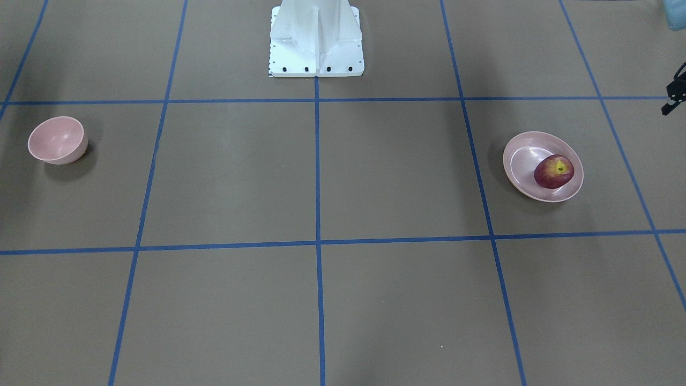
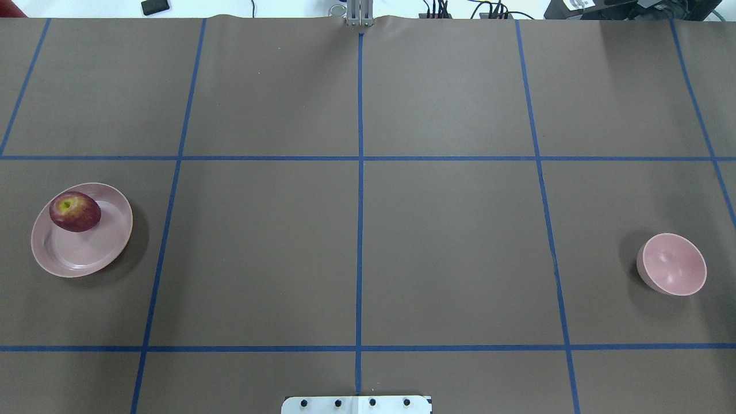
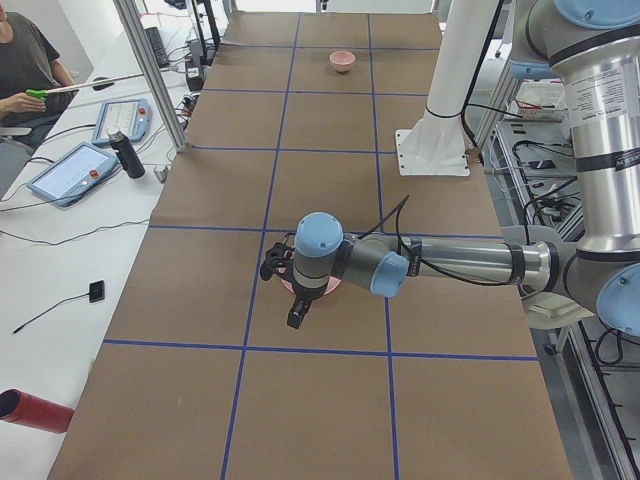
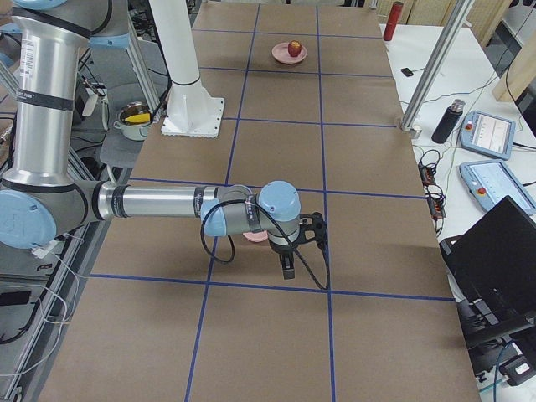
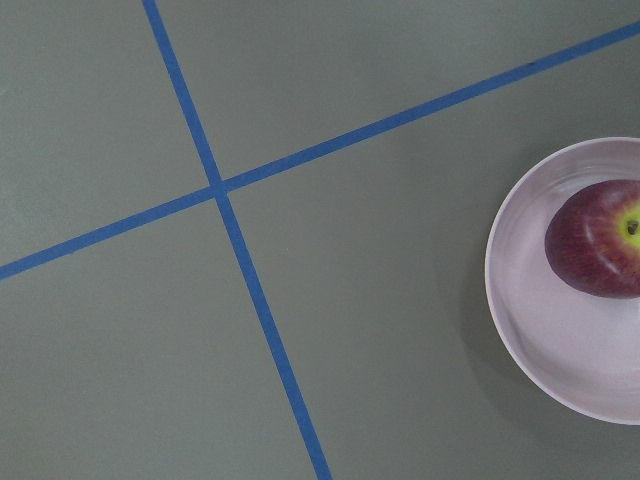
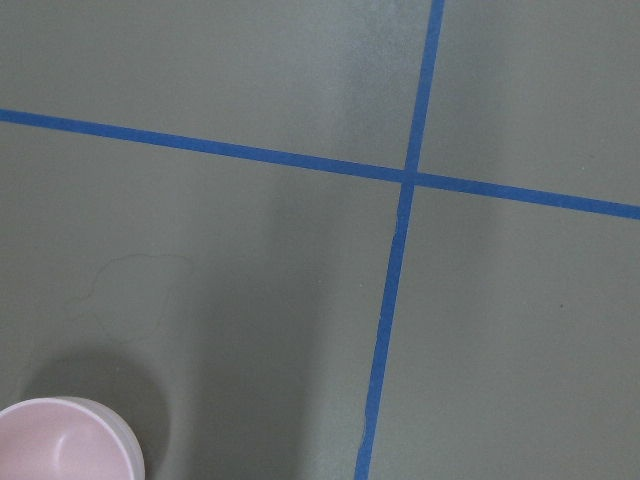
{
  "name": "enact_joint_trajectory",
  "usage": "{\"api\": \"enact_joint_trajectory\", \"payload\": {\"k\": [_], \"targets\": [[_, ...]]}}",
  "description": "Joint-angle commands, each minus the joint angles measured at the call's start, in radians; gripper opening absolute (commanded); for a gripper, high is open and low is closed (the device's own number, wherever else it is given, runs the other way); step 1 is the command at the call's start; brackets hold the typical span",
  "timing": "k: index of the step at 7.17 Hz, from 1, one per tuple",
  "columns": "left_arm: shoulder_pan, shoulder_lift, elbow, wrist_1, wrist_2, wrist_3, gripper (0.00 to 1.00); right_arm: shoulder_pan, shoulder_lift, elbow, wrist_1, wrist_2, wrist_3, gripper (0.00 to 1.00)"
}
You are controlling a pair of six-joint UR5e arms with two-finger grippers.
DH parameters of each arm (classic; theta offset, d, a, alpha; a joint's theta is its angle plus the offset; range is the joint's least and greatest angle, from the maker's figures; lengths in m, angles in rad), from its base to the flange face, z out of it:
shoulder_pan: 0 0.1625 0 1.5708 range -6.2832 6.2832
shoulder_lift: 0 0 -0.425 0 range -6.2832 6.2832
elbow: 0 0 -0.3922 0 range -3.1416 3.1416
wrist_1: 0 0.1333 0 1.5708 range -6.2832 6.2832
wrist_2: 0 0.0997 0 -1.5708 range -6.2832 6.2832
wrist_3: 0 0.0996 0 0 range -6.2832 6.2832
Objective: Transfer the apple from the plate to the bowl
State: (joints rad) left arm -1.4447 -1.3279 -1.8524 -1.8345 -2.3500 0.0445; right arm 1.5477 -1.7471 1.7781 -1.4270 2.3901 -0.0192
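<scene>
apple [image 1: 553,171] on plate [image 1: 521,161], blue-taped brown table [image 1: 321,177]

On the table [image 2: 356,230], the plate [image 2: 80,259] lies far out on the robot's left side and the bowl [image 2: 674,264] far out on its right, the two well apart, with the robot's base [image 2: 356,405] between them at the table's near edge. Both stand in the middle row of squares marked by the table's taped lines. The apple [image 2: 75,211] lies on the plate, in the part away from the robot, stem dimple up. The left hand [image 3: 283,292] hangs above the table near the plate; the right hand [image 4: 300,245] hangs near the bowl.
</scene>
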Motion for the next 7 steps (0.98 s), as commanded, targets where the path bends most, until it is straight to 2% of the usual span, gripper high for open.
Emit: {"api": "enact_joint_trajectory", "payload": {"k": [1,3,4,5,6,7], "targets": [[-0.02,0.033,-0.036,0.005,-0.003,0.003,0.98,0.0,-0.005,0.007,0.011,0.012,0.007,1.0],[-0.019,0.061,-0.04,-0.009,-0.003,0.011,0.98,0.0,-0.015,0.012,0.016,0.017,0.005,1.0],[-0.017,0.071,-0.027,-0.09,-0.005,0.006,0.98,0.0,-0.031,0.03,0.016,0.04,0.008,1.0],[-0.019,0.096,-0.021,-0.101,-0.006,0.006,0.98,-0.003,-0.031,0.05,0.016,0.026,0.007,1.0],[-0.019,0.102,-0.028,-0.103,-0.037,0.003,0.98,-0.02,-0.032,0.05,0.016,0.031,0.008,1.0],[-0.017,0.102,-0.031,-0.103,-0.043,0.003,0.98,-0.032,-0.035,0.049,0.061,0.034,0.007,1.0]]}}
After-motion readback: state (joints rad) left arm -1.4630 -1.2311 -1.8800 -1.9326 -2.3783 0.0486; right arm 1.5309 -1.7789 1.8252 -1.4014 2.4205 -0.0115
